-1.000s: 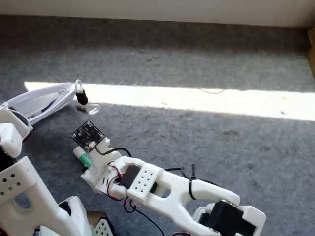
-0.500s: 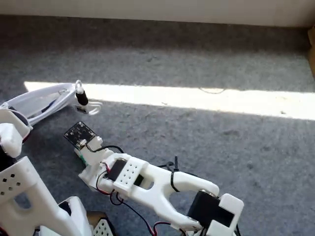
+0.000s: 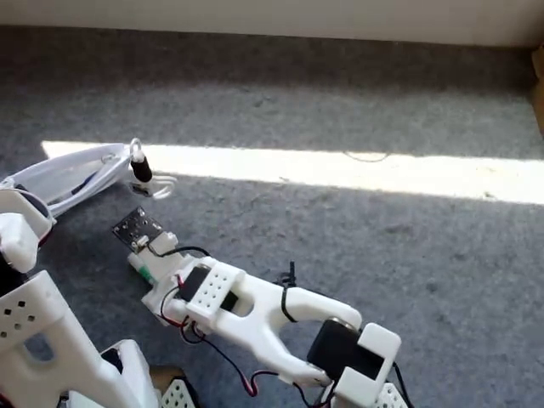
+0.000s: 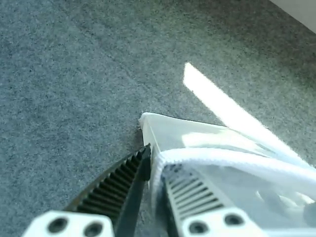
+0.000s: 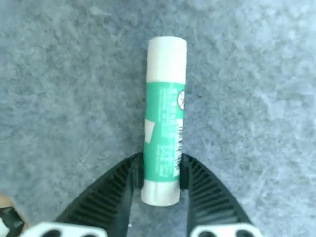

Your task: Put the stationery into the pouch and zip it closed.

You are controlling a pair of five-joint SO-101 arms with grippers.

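- The pouch [image 3: 64, 174] lies at the upper left of the high view, across the end of the sunlit strip [image 3: 357, 174]. Its zip pull [image 3: 138, 164] is at its right tip.
- A thin dark thing [image 3: 85, 182] shows through the pouch's clear side; I cannot tell what it is.
- The left claw [image 4: 154, 165] is clamped on the pouch's white rim.
- The glue stick [image 5: 165, 143] is outside the pouch, on the carpet [image 3: 340, 246] at lower left, below the pouch.
- The right claw [image 5: 160, 168] is closing on the stick's near end. The stick's long axis runs straight out from the claw, with the white far end pointing away.
- Since a second ago the right arm [image 3: 255, 310] has swung left and lower in the high view. The stick's green part and the pouch sit where they were.
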